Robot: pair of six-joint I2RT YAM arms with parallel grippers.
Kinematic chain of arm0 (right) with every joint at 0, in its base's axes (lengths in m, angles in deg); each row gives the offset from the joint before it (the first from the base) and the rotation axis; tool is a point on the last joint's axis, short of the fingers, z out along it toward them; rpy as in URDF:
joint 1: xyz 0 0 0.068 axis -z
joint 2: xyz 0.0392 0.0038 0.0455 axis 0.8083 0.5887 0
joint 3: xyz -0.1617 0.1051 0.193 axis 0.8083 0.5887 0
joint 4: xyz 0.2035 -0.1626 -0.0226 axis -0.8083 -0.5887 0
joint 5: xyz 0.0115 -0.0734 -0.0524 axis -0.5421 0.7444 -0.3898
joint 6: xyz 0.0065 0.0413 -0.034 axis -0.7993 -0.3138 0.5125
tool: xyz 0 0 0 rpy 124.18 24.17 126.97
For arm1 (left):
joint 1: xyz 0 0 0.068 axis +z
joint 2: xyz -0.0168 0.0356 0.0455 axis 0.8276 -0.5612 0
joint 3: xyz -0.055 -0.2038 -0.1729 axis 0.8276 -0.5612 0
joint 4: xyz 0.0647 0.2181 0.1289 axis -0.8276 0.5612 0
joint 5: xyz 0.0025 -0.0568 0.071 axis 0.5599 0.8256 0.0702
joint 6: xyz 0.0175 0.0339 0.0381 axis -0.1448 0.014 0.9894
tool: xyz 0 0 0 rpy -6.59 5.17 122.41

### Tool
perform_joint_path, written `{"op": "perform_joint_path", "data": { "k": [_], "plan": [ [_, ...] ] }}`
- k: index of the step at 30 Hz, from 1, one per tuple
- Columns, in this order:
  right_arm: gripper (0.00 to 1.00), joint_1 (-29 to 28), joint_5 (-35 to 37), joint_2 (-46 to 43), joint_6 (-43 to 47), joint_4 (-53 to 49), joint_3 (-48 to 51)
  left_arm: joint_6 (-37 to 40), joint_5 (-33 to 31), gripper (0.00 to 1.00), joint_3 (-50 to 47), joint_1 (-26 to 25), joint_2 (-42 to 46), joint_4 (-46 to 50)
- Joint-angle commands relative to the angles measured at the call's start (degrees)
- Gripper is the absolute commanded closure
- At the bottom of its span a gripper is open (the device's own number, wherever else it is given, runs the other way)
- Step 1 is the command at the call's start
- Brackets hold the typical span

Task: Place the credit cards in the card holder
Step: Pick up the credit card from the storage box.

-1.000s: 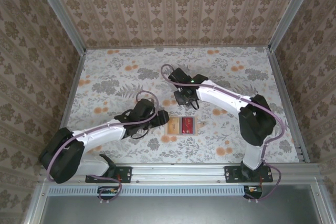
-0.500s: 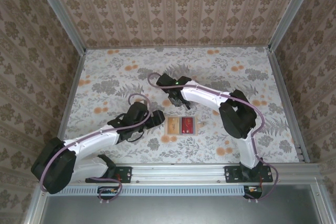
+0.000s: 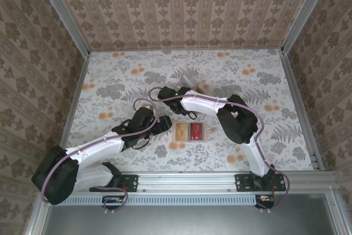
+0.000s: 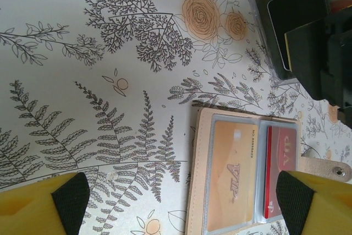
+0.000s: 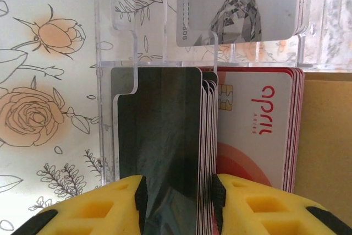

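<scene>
An open tan wallet (image 3: 204,131) lies flat near the table's middle, with an orange-yellow card (image 4: 234,177) and a red card (image 4: 280,169) in its clear pockets. My left gripper (image 4: 181,213) is open just left of the wallet, which lies between its fingers nearer the right one. The clear card holder (image 5: 104,108) stands just beyond the wallet with cards upright in its slots. My right gripper (image 5: 179,202) is part open at a dark-fronted stack of cards (image 5: 159,147) in its near slot. A red-and-white card (image 5: 256,130) stands beside the stack, and a grey card (image 5: 236,9) behind.
In the top view my right gripper (image 3: 190,111) sits a short way behind the wallet, its arm folded tightly over the table's centre. My left gripper (image 3: 164,126) is close beside it. Patterned walls enclose the table on three sides.
The right arm has folded leftward, its elbow swinging toward the centre while its gripper stays at the holder. My left gripper has opened wider and drawn slightly back from the wallet.
</scene>
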Motion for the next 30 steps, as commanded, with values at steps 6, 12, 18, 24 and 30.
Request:
{"op": "perform_joint_path", "data": {
  "k": [6, 12, 18, 24, 30],
  "plan": [
    [0.76, -0.2, 6.1, -1.0, 2.4, 2.4, 0.8, -1.2, -0.7, 0.08, -1.3, 0.6, 1.6, 0.9],
    [0.83, -0.2, 6.1, -2.4, 2.3, 2.9, 1.8, -1.1, -0.4, 0.08, -1.1, 0.8, 1.2, 0.9],
    [0.87, -0.2, 5.2, -4.0, 1.7, 2.7, 2.4, -1.3, -0.1, 0.08, -1.1, 0.8, 1.0, 1.0],
    [0.89, -0.1, 3.0, -5.4, 1.0, 1.8, 2.6, -1.3, -0.2, 0.08, -0.9, 0.9, 0.9, 1.0],
    [0.92, 0.0, -3.7, -5.5, -0.1, 1.1, 2.1, -1.3, 0.0, 0.08, -0.7, 0.9, 0.5, 1.0]
  ]
}}
